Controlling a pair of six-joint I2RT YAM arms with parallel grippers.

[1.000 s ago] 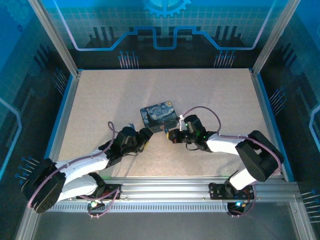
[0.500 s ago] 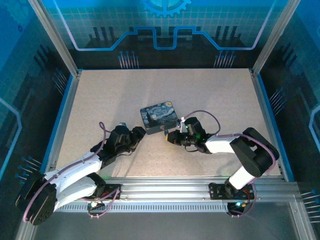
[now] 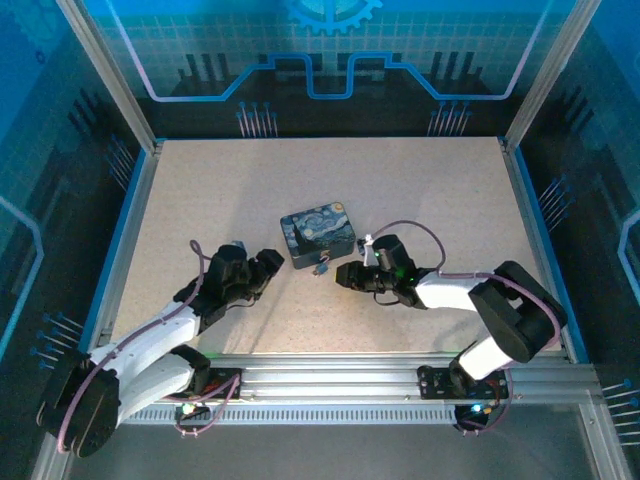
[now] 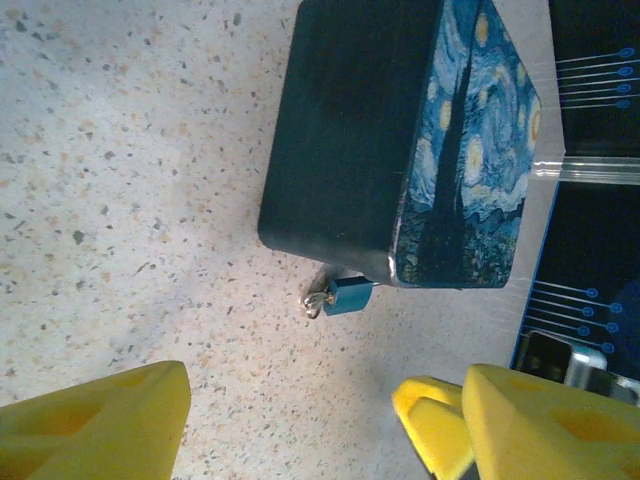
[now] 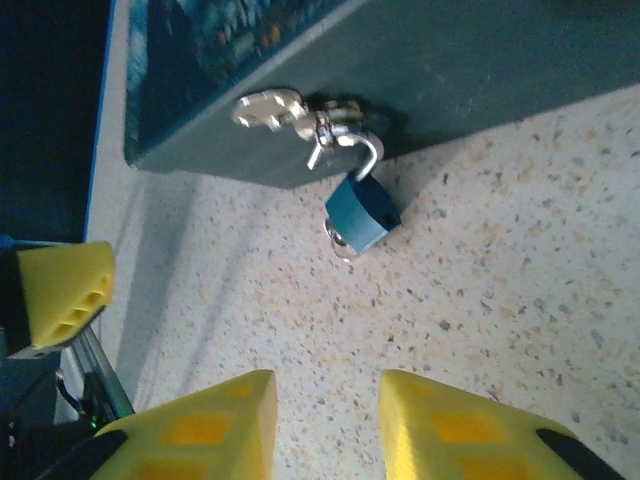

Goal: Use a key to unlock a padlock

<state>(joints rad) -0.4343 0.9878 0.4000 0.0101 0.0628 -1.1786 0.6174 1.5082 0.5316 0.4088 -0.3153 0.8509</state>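
Observation:
The small blue padlock [image 5: 362, 218] hangs from the silver latch [image 5: 268, 108] on the side of the night-sky box [image 3: 318, 233]. Its silver shackle [image 5: 368, 156] looks swung open. The key [image 5: 344, 243] sticks out of the lock's underside, just above the table. From the left wrist, the padlock [image 4: 350, 295] and key [image 4: 314, 302] sit at the box's lower corner. My right gripper [image 5: 325, 430] is open, a short way back from the lock and holding nothing. My left gripper [image 4: 320, 425] is open wide, farther from it. The padlock [image 3: 322, 266] lies between the left gripper [image 3: 272, 262] and right gripper [image 3: 343, 274].
The speckled tabletop [image 3: 400, 190] stretches behind and to both sides of the box. Blue rails [image 3: 125, 225] edge it left and right, and the metal frame [image 3: 330, 370] runs along the near side. A yellow fingertip [image 5: 65, 290] of the other arm shows at the left.
Both grippers have drawn back from the padlock. The left arm retreated to the left, the right one only slightly. The padlock now hangs free between them.

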